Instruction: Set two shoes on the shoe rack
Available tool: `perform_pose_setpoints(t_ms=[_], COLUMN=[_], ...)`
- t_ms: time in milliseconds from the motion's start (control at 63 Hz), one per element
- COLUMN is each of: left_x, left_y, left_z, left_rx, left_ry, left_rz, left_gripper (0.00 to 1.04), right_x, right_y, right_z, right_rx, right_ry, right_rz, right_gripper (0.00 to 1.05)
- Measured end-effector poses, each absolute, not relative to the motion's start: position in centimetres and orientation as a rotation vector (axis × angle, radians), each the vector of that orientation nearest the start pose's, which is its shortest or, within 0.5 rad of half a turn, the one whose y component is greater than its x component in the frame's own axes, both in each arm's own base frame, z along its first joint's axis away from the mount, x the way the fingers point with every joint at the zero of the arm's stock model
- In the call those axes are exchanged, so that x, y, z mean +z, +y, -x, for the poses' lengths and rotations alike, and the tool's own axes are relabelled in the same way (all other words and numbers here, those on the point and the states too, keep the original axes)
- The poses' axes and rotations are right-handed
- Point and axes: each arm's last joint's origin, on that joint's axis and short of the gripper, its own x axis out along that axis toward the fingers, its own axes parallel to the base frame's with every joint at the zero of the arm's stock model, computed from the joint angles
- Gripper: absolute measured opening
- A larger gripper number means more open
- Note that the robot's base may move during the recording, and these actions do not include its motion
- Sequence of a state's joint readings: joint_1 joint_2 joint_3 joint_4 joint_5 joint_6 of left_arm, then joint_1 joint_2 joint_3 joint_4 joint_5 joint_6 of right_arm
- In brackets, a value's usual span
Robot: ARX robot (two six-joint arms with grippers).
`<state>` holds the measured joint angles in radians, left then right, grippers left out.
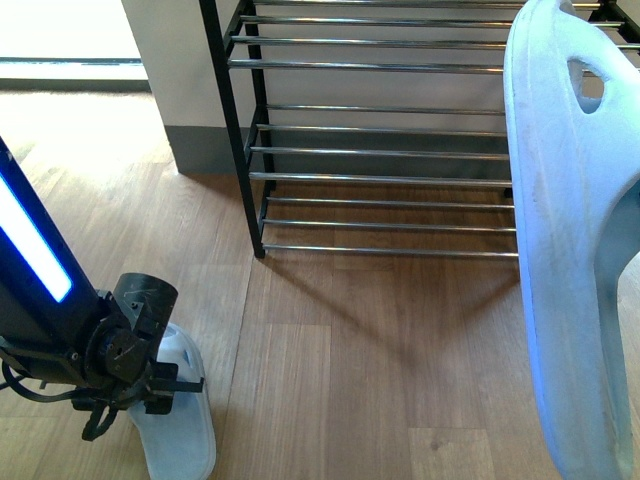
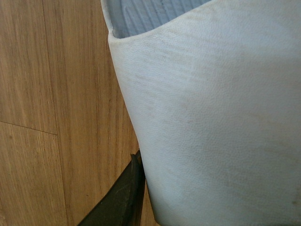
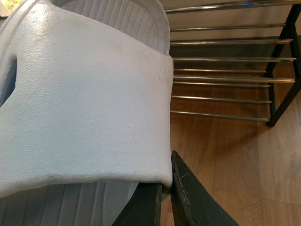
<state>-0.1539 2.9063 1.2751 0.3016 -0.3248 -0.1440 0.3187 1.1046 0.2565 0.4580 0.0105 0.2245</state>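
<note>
Two pale blue-white slide sandals are the shoes in view. One sandal (image 1: pixel 185 440) rests low on the wood floor at the near left, and my left gripper (image 1: pixel 150 388) is closing on it. The left wrist view is filled by its strap (image 2: pixel 211 117), with one dark finger (image 2: pixel 124 195) against the edge. The other sandal (image 1: pixel 565 250) hangs upright, close to the camera on the right. My right gripper (image 3: pixel 170 162) is shut on that sandal's strap (image 3: pixel 84 108). The shoe rack (image 1: pixel 245 150) stands straight ahead, a black frame with chrome bars (image 3: pixel 221 77), and nothing lies on the tiers I can see.
A white wall corner with a grey skirting (image 1: pixel 195 145) stands just left of the rack. Wood floor (image 1: pixel 380 350) stretches between me and the rack's bottom tier.
</note>
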Motion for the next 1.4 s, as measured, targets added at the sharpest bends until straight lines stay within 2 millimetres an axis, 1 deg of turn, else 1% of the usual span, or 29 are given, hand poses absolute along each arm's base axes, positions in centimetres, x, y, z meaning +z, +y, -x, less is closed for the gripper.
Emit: perform_pose_setpoints(t_ms=[64,143,191,254,318,365,397,413,429,460,476,508,524,635,651,683,699,746,762,810,873,921,937,984,1032,1064,1175,1270,1397], left_x=[-17.5,-16.5,-15.2,-13.0,-9.3,-6.1,-4.0,-3.5,-2.4,-1.4,-0.5,0.5,1.4,4.9,5.7,6.6,7.4,8.7,9.6,10.9,13.5,14.6,15.4,16.7,17.6,18.5,19.6,20.1,20.1], left_y=[-4.3,-3.8,-3.5,-3.2,-3.0,-2.9,-2.8,-2.8,-2.7,-2.7,-2.6,-2.6,-2.6,-2.5,-2.5,-2.5,-2.6,-2.8,-2.9,-3.1,-3.5,-3.6,-3.7,-3.9,-3.9,-3.9,-3.8,-3.6,-3.6], left_z=[-34.1,-34.0,-34.0,-34.3,-34.5,-34.1,-33.6,-33.4,-33.0,-32.5,-32.0,-31.5,-30.9,-28.5,-28.0,-27.4,-26.9,-26.2,-25.7,-25.0,-23.5,-22.8,-22.2,-21.1,-20.2,-19.0,-16.4,-15.8,-15.7], left_rx=[0.242,0.262,0.269,0.282,0.299,0.302,0.306,0.307,0.306,0.306,0.306,0.307,0.309,0.327,0.332,0.336,0.336,0.331,0.328,0.323,0.314,0.309,0.31,0.311,0.315,0.322,0.335,0.335,0.34], left_ry=[1.273,1.253,1.221,1.152,1.032,0.943,0.889,0.878,0.858,0.84,0.827,0.813,0.801,0.769,0.761,0.749,0.737,0.719,0.706,0.683,0.627,0.599,0.58,0.544,0.522,0.499,0.467,0.436,0.431], left_rz=[-0.187,-0.134,-0.106,-0.084,-0.075,-0.072,-0.072,-0.071,-0.072,-0.075,-0.078,-0.083,-0.089,-0.136,-0.151,-0.162,-0.174,-0.183,-0.193,-0.206,-0.216,-0.215,-0.215,-0.215,-0.216,-0.215,-0.212,-0.194,-0.189], left_gripper=[0.18,0.03,0.02,0.02,0.02,0.02,0.02,0.02,0.02,0.02,0.02,0.02,0.02,0.02,0.02,0.02,0.02,0.02,0.02,0.02,0.02,0.02,0.02,0.02,0.02,0.02,0.02,0.02,0.02], right_x=[15.8,15.8,15.8,15.8,15.8,15.8,15.8,15.8,15.8,15.8,15.8,15.8,15.8,15.8,15.8,15.8,15.8,15.8,15.8,15.8,15.8,15.8,15.8,15.8,15.8,15.8,15.8,15.8,15.8], right_y=[6.2,6.2,6.2,6.2,6.2,6.2,6.2,6.2,6.2,6.2,6.2,6.2,6.2,6.2,6.2,6.2,6.2,6.2,6.2,6.2,6.2,6.2,6.2,6.2,6.2,6.2,6.2,6.2,6.2], right_z=[-18.8,-18.8,-18.8,-18.8,-18.8,-18.8,-18.8,-18.8,-18.8,-18.8,-18.8,-18.8,-18.8,-18.8,-18.8,-18.8,-18.8,-18.8,-18.8,-18.8,-18.8,-18.8,-18.8,-18.8,-18.8,-18.8,-18.8,-18.8,-18.8], right_rx=[0.259,0.259,0.259,0.259,0.259,0.259,0.259,0.259,0.259,0.259,0.259,0.259,0.259,0.259,0.259,0.259,0.259,0.259,0.259,0.259,0.259,0.259,0.259,0.259,0.259,0.259,0.259,0.259,0.259], right_ry=[0.418,0.418,0.418,0.418,0.418,0.418,0.418,0.419,0.418,0.418,0.418,0.418,0.418,0.419,0.418,0.418,0.418,0.418,0.418,0.418,0.418,0.419,0.418,0.419,0.418,0.419,0.418,0.418,0.418], right_rz=[-0.156,-0.156,-0.156,-0.156,-0.156,-0.156,-0.156,-0.156,-0.156,-0.156,-0.156,-0.156,-0.156,-0.156,-0.156,-0.156,-0.156,-0.156,-0.156,-0.156,-0.156,-0.156,-0.156,-0.156,-0.156,-0.156,-0.156,-0.156,-0.156], right_gripper=[0.02,0.02,0.01,0.02,0.02,0.02,0.02,0.01,0.02,0.02,0.02,0.02,0.01,0.01,0.02,0.02,0.02,0.02,0.01,0.02,0.02,0.02,0.01,0.02,0.02,0.02,0.02,0.01,0.02])
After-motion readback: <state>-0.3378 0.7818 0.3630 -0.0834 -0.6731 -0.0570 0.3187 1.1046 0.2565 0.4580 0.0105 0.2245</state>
